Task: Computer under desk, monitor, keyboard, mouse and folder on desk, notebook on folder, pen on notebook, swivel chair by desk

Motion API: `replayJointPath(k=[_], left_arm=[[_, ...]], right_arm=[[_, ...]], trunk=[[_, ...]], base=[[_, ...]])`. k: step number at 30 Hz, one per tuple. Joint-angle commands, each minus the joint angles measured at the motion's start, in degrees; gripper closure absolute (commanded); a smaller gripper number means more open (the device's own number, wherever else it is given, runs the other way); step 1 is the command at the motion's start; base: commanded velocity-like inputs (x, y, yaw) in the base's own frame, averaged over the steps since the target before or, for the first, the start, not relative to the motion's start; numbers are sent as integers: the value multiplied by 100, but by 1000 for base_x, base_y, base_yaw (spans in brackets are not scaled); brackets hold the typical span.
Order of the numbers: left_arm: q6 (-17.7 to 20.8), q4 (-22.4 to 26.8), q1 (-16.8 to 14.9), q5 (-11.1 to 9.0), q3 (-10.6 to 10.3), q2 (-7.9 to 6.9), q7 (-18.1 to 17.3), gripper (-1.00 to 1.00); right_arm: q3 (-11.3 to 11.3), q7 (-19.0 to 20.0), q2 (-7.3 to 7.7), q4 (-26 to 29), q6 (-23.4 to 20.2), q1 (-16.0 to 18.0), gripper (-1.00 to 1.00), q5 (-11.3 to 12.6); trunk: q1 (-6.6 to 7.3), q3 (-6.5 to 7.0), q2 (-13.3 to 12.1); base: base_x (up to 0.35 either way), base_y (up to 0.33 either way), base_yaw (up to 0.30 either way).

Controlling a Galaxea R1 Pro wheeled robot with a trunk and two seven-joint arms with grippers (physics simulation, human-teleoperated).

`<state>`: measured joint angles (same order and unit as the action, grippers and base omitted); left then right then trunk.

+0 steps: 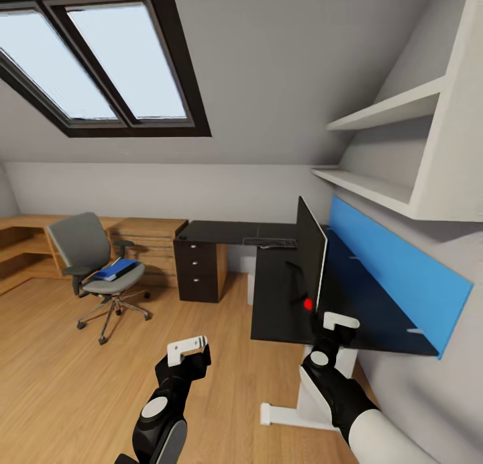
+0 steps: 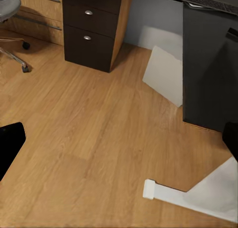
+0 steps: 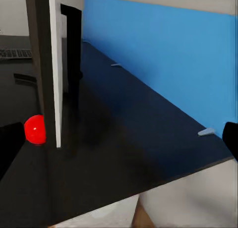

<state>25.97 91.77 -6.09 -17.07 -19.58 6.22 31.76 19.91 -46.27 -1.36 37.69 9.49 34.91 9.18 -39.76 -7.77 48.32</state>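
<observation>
Hovering my right claw, can't tell how wide, by the monitor; it looks top-heavy, so I'd grab its stiff near edge.

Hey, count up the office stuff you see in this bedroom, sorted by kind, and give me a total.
Desk: 1
Monitor: 1
Keyboard: 1
Swivel chair: 1
Folder on the chair seat: 1
Drawer units: 2
Total: 7
</observation>
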Motion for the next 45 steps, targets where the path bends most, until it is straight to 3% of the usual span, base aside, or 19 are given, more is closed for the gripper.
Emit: replayJointPath(k=[1,6,9,14,20,24,28,30,32,38,41,44,45], left_arm=[[16,7,-6,-51,-7,0,50,-100],[23,1,-6,-50,28,1,53,-100],[23,-1,-6,-52,49,-3,57,-100],[-13,44,-6,-50,5,0,315,-100],[2,21,-6,-80,5,0,557,-100],[4,15,-6,-78,48,-8,581,-100],[4,3,-6,-78,112,-10,585,-100],[4,0,-6,-78,135,-8,586,-100],[-2,-46,-6,-85,140,-20,586,-100],[-44,-740,-1,-131,141,-345,603,-100],[-120,-1064,66,-209,139,-433,606,-100],[-531,-1607,184,-267,143,-478,601,-100],[-1499,-2710,232,-283,142,-494,578,-100]], right_arm=[[34,-18,5,-8,41,7,-100,62],[30,192,-55,-52,67,7,-100,80],[19,541,-86,-190,96,7,-100,140],[-17,873,-94,-328,175,7,-100,376],[-27,895,-77,-336,923,-92,-100,487],[-25,895,-69,-206,1169,-536,-100,473],[-3,909,-69,-117,1548,-1261,-100,417],[2,916,-63,-180,1968,-1710,-100,237],[3,917,-60,-316,2203,-1938,-100,104],[23,929,-91,-1151,2831,-2194,-100,-52],[27,937,-97,-1313,2940,-2212,-100,-56],[29,947,-97,-1396,2987,-2221,-100,-56],[40,1111,-100,-1698,2989,-2224,-100,-61]], trunk=[[2,-9,8],[2,-9,8],[2,-9,8],[68,44,-113],[200,152,-353],[288,224,-514],[376,296,-674],[420,332,-754],[464,368,-834],[595,475,-1075],[661,529,-1195],[727,583,-1316],[727,583,-1316]], base=[[-336,0,0],[-306,0,0],[-120,0,0],[-29,0,0],[-5,0,0],[0,0,0],[0,0,0],[0,0,0],[0,0,0],[0,0,0],[0,0,0],[0,0,0],[0,0,0]])
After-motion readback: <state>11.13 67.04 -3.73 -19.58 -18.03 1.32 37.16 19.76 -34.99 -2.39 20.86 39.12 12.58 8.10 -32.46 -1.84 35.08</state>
